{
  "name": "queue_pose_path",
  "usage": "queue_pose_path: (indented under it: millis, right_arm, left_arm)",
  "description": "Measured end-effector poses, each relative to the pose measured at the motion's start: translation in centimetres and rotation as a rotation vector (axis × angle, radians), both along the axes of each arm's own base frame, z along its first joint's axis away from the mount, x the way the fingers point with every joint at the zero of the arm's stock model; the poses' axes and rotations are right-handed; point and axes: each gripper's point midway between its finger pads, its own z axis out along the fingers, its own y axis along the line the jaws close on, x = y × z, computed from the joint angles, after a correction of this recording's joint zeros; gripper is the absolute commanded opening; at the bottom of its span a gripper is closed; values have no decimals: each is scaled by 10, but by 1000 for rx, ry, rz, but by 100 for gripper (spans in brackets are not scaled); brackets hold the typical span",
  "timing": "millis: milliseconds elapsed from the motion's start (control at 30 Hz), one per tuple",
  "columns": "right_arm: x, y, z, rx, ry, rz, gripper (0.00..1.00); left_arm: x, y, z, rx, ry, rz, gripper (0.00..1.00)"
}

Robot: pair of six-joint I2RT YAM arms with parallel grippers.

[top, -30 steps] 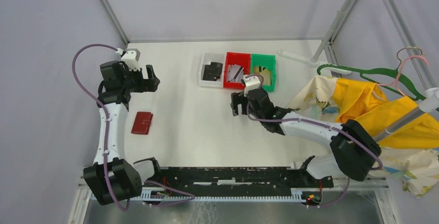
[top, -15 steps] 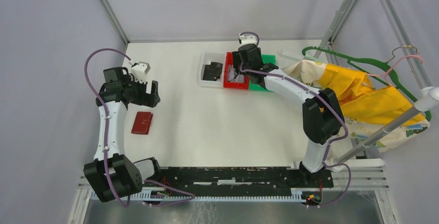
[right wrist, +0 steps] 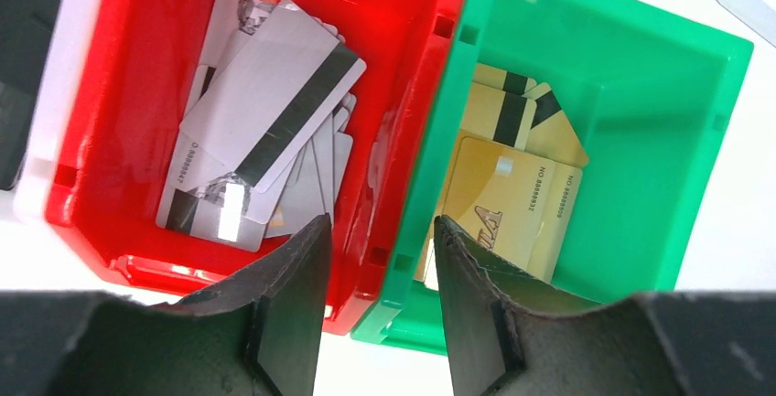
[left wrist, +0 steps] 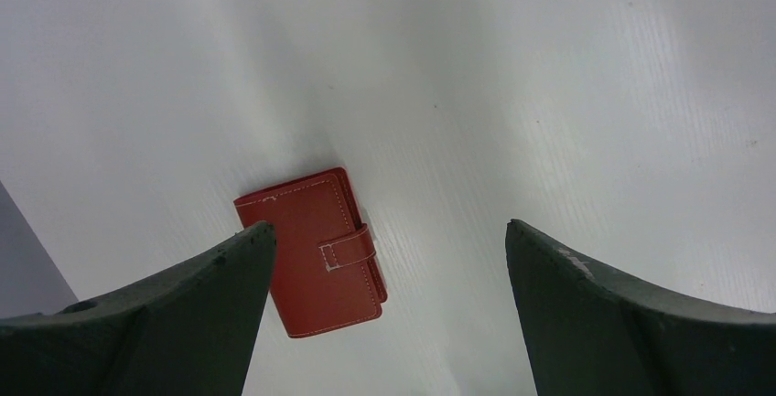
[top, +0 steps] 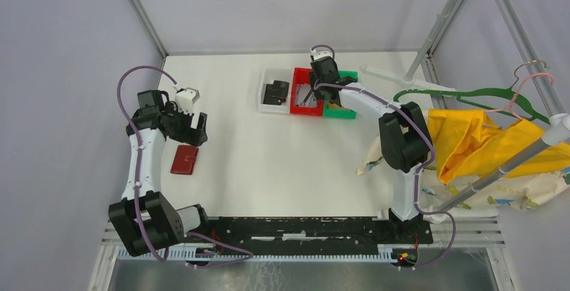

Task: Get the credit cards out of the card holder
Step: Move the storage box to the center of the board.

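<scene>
The card holder is a closed red wallet with its clasp tab shut, lying flat on the white table at the left. It also shows in the left wrist view, below and partly behind my left finger. My left gripper is wide open and empty, hovering just beyond the holder. My right gripper is open and empty, above the wall shared by the red bin and the green bin. Silver credit cards lie in the red bin and gold ones in the green bin.
A white bin with a black wallet stands left of the red bin and green bin. A green hanger and yellow cloth hang on a pole at the right.
My right arm has swung from the table's middle to the back, over the bins. My left gripper has come nearer to the red holder. The cloth and hanger have shifted.
</scene>
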Motion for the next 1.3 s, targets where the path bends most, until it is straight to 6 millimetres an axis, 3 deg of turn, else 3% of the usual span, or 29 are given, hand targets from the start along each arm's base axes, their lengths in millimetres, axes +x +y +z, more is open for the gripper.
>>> queue_pose_path:
  millis: [200, 400, 500, 867, 1000, 1100, 1200, 1300]
  right_arm:
    - [2, -7, -13, -8, 25, -9, 47]
    - [3, -6, -25, 5, 40, -22, 21]
    - [3, -5, -25, 42, 19, -23, 14]
    - [-69, 6, -28, 126, -14, -80, 8]
    - [-95, 25, -28, 154, -26, -106, 12]
    - [-110, 40, -28, 170, -29, -111, 20]
    - [-119, 50, -28, 183, -35, -119, 45]
    - [-128, 54, -31, 208, -25, -136, 63]
  left_arm:
    - [-5, 8, -7, 36, 28, -17, 100]
    - [-9, 13, -11, 49, 45, -32, 100]
    - [-14, 12, -13, 50, 60, -60, 100]
    - [-28, 18, -23, 53, 129, -96, 96]
    - [-32, 28, -25, 71, 139, -77, 95]
    - [-38, 31, -34, 82, 165, -69, 96]
    - [-47, 35, -49, 107, 199, -53, 100]
    - [-59, 40, -66, 140, 236, -35, 100]
